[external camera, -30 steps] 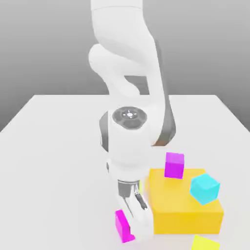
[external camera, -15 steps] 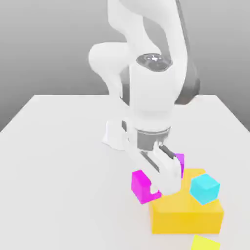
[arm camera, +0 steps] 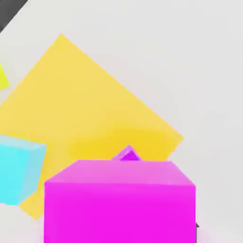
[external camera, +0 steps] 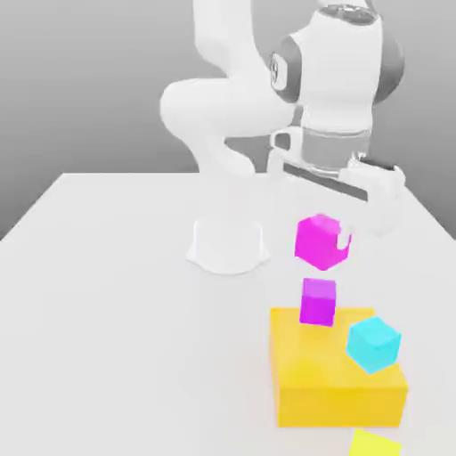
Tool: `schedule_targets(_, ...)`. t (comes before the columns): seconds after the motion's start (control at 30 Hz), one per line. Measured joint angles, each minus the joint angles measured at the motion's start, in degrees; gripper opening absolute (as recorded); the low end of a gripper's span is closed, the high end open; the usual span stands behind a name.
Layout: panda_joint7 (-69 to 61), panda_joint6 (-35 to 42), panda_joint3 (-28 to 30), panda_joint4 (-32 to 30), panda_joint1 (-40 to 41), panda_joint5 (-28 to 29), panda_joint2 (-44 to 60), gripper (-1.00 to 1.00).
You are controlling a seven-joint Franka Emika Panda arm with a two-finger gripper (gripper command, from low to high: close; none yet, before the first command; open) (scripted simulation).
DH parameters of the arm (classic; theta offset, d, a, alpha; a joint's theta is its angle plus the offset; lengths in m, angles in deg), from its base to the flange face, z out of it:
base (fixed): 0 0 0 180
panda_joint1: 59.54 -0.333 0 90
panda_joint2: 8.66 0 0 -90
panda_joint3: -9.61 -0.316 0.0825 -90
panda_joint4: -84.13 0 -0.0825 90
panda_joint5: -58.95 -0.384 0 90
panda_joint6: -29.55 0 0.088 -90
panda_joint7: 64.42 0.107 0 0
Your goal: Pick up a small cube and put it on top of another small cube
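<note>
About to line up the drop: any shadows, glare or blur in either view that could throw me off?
Exterior view: even, soft light, no glare; the hot-pink cube and the violet cube are both crisp, and only faint darker patches show on the yellow block. Hand view: the hot-pink cube looms large in front and hides all but a corner of the violet cube; a soft darker patch lies on the yellow block.

White table (external camera: 107,267), large yellow block (external camera: 338,378) lying on it, robot base (external camera: 227,245) behind.
</note>
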Motion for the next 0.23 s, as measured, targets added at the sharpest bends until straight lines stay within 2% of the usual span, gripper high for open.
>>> schedule_targets(0.1, 0.2, -6.7, -1.1, -1.6, 0.3, -0.1, 5.2, -1.00)
schedule_targets(0.13, 0.3, -8.8, -1.5, -2.1, 0.4, -0.1, 6.8, 1.00)
schedule_targets(0.23, 0.3, -8.8, -1.5, -2.1, 0.4, -0.1, 6.8, 1.00)
